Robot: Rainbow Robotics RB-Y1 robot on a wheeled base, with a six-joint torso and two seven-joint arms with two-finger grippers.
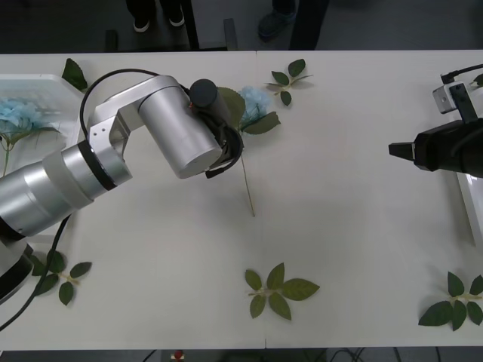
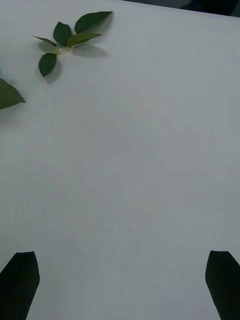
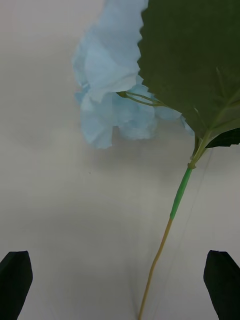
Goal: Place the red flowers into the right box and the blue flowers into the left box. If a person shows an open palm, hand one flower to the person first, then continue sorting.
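A blue flower (image 1: 256,102) lies on the white table, its thin stem (image 1: 247,188) running toward me. My left gripper (image 3: 119,255) hangs open just above it, with the bloom (image 3: 110,100), a broad leaf (image 3: 195,60) and the stem (image 3: 177,200) ahead of the spread fingers. The silver left wrist (image 1: 181,136) covers that gripper from the front. More blue flowers (image 1: 19,117) lie in the left box (image 1: 38,78) at the far left. My right gripper (image 1: 394,149) hovers open over bare table beside the right box (image 1: 472,204). The red flowers and an open palm are out of view.
Bloomless leaf sprigs lie at the back centre (image 1: 287,75), front centre (image 1: 275,290), front right (image 1: 453,302) and front left (image 1: 56,275). A single leaf (image 1: 73,73) rests by the left box. The back sprig (image 2: 70,37) appears in the right wrist view.
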